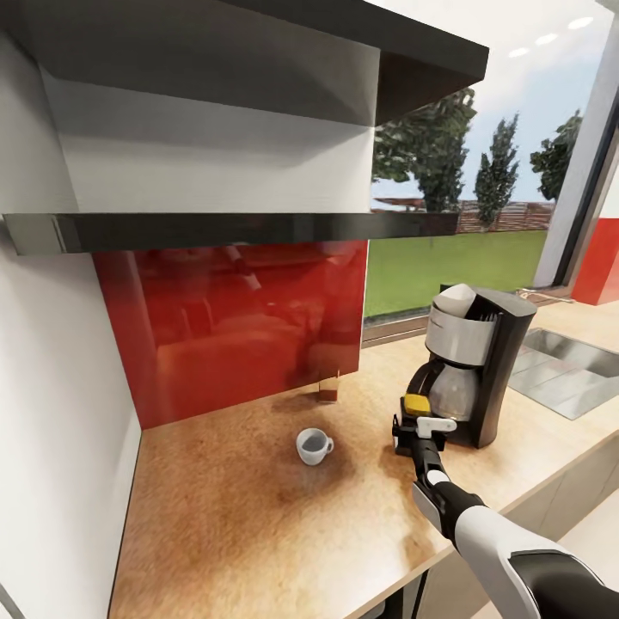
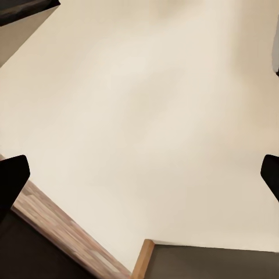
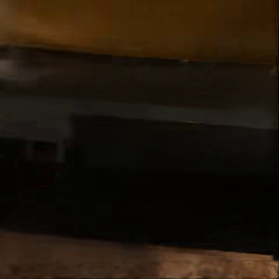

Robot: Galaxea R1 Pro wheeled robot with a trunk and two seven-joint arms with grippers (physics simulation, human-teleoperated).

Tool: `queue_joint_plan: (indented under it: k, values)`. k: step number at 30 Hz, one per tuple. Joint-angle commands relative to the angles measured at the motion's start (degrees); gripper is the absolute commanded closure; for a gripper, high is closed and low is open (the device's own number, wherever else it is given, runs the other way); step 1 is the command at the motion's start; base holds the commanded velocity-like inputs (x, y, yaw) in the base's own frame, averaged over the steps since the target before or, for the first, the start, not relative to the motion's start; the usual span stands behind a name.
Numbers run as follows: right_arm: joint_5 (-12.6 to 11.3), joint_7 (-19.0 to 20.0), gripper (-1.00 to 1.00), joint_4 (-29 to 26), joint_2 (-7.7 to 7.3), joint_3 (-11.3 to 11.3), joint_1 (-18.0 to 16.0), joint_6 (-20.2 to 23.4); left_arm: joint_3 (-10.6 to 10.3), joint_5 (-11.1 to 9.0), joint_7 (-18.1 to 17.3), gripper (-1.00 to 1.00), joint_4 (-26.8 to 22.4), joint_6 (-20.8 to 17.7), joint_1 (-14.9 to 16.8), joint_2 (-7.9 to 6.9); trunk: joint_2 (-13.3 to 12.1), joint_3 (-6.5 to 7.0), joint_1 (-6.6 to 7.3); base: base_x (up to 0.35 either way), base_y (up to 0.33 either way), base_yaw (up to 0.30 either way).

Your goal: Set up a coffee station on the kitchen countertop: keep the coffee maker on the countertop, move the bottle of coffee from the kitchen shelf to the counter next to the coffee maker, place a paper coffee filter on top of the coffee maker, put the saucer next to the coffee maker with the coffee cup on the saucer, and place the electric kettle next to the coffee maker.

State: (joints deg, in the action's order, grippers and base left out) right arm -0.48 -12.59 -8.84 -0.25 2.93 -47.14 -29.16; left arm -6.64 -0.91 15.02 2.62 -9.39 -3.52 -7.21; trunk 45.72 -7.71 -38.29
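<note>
- The coffee maker (image 1: 477,365) stands on the countertop (image 1: 258,499), black with a silver band and a glass carafe low in its front.
- A white paper filter (image 1: 456,299) sits on top of the coffee maker, tilted toward the red backsplash side.
- The right gripper (image 1: 419,432) is down at the counter, right at the foot of the coffee maker on its carafe side, with the white and black arm reaching in from the counter's front edge.
- A gold-yellow lid shows just above the gripper's fingers; that is the coffee bottle (image 1: 418,404), touching or nearly touching the carafe. Its label is hidden, so no writing can be read.
- The fingers sit on either side of the bottle, but I cannot tell whether they are pressing on it or standing off.
- The right wrist view is dark and blurred; only a gold-brown band, a black mass and a strip of counter show.
- The cup (image 1: 314,446) lies well apart from the coffee maker, out on the bare counter toward the backsplash, its handle pointing toward the machine.
- A small wooden block (image 1: 328,391) with a dark top stands beyond the cup, against the red backsplash (image 1: 241,327).
- The steel sink (image 1: 567,370) is on the coffee maker's other side.
- The black shelf (image 1: 215,230) runs along the wall above the backsplash.
- In the left wrist view, the left gripper's (image 2: 139,174) dark fingertips (image 2: 13,177) sit at opposite edges, wide apart, with nothing between them but pale floor.
</note>
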Motion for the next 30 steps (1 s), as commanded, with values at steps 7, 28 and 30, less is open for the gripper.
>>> queue_joint_plan:
  k: [7, 28, 30]
  values:
    - [0.0, -0.3, -1.0, 0.0, -0.01, 0.3, -0.1, -0.1, -0.5, -0.1, 0.1, -1.0, -0.1, -0.3, 0.0, 0.04, 0.1, -0.07, -0.01, -0.009, 0.0, 0.0]
    - [0.0, -0.3, -1.0, 0.0, -0.01, 0.3, 0.0, -0.1, -0.4, -0.1, 0.1, -1.0, -0.1, -0.4, 0.0, 0.01, 0.1, -0.07, -0.01, -0.144, -0.013, 0.0]
    - [0.0, -0.3, -1.0, 0.0, -0.01, 0.3, 0.0, -0.1, -0.4, -0.1, 0.1, -1.0, -0.1, -0.4, 0.0, 0.01, 0.1, -0.07, -0.01, 0.0, 0.0, 0.0]
